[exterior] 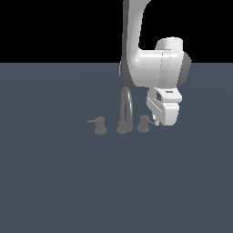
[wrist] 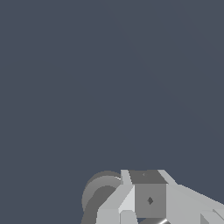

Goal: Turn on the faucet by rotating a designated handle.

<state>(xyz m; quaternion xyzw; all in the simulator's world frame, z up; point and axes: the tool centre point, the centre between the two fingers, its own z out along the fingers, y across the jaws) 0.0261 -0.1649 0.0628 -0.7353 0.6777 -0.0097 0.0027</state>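
The faucet [exterior: 126,111] is a small dull grey set on the floor, its thin arched spout standing between two short knobs. The knob on the exterior view's left [exterior: 100,125] has a dull grey lever pointing away from the spout. The handle [exterior: 144,123] is the knob on the exterior view's right. My gripper [exterior: 155,120] hangs right beside it, on the side away from the spout, low and close to it. In the wrist view the fingers [wrist: 127,199] sit together with no gap, the round knob [wrist: 98,192] just beside them. A bright whitish sliver [wrist: 164,221] shows under the fingers.
The faucet rests on a flat dark blue-grey floor [exterior: 59,182] that runs in every direction. My white arm [exterior: 145,63] comes down from above, behind the spout.
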